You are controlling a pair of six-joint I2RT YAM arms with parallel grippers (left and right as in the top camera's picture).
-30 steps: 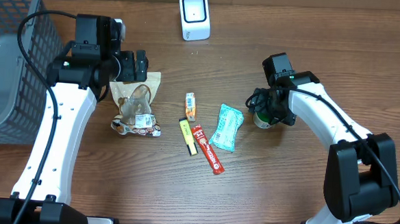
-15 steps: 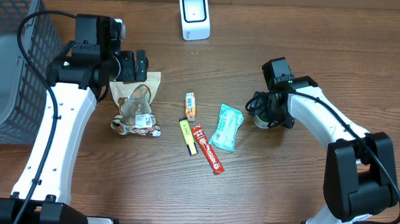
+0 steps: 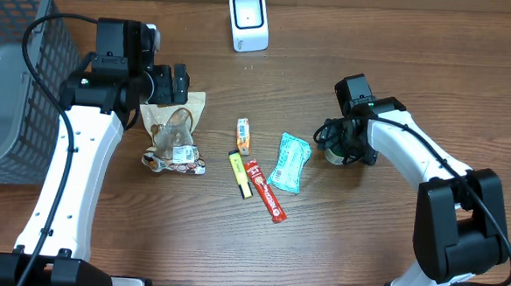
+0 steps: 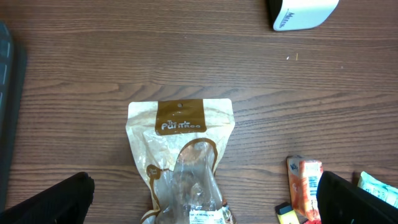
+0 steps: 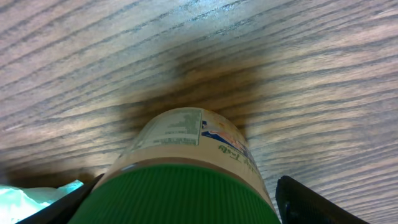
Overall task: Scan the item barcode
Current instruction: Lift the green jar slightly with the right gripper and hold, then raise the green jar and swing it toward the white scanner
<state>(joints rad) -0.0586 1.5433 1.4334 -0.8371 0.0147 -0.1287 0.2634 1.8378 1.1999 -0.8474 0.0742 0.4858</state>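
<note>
Brown wooden table (image 3: 364, 245), white scanner (image 3: 248, 21) at the far edge, snacks scattered in the middle. Looks like we're at the grab step: the right pincer (image 5: 189, 193) is down around the green-lidded jar (image 5: 186, 143), fingers wide on either side of the lid. Honestly can't tell if they're squeezing it yet or just beside it. The jar is standing on the wood. Next it needs a firm grip, a lift, then the label turned toward the scanner. The left pincer (image 4: 205, 193) is spread wide above a brown pouch (image 4: 180, 143), holding nothing
</note>
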